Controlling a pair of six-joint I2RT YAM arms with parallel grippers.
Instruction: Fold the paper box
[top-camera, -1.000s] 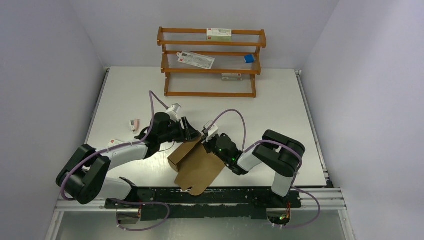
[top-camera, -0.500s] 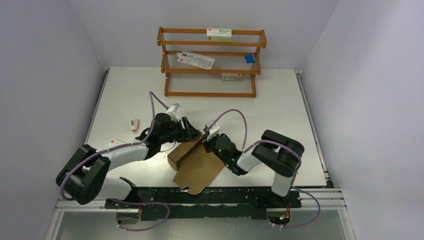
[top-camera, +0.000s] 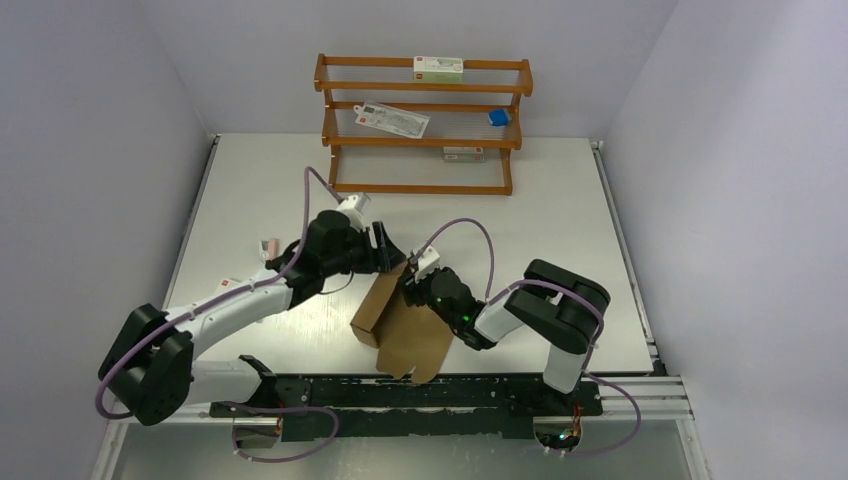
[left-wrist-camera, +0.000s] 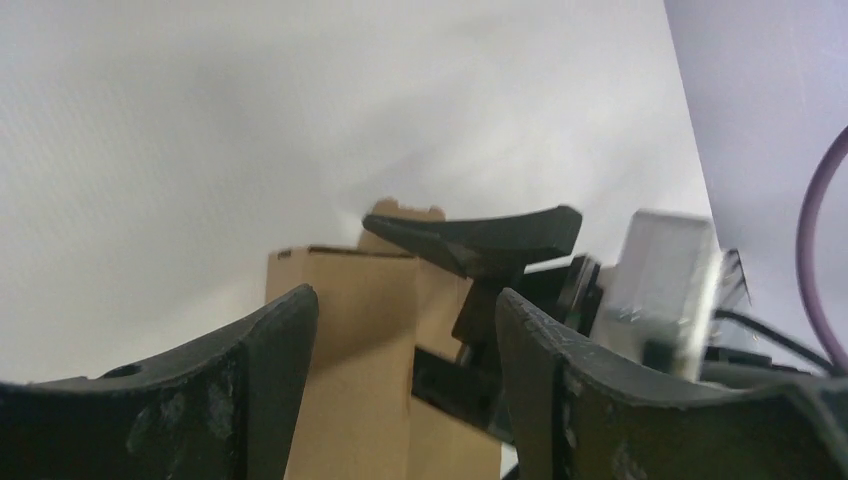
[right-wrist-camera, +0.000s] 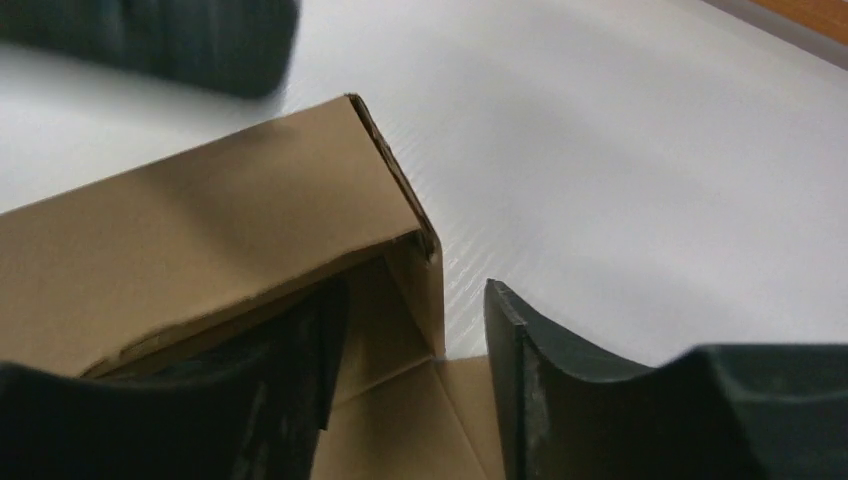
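Paper box (right-wrist-camera: 200, 230) inner fold: R wrist cam only.

Pale walls (top-camera: 100, 100) enclose a white table (top-camera: 540, 220) bearing a wooden rack (top-camera: 425, 142).

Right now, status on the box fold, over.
Both open: left gripper at far end of paper box, right gripper straddling its raised wall. Box partly folded. Nothing blocking.

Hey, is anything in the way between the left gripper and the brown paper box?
Nothing visible. The left gripper faces the paper box directly, its jaws open and the cardboard showing in the gap. The right gripper is at a corner of the box, off to the side rather than in between.
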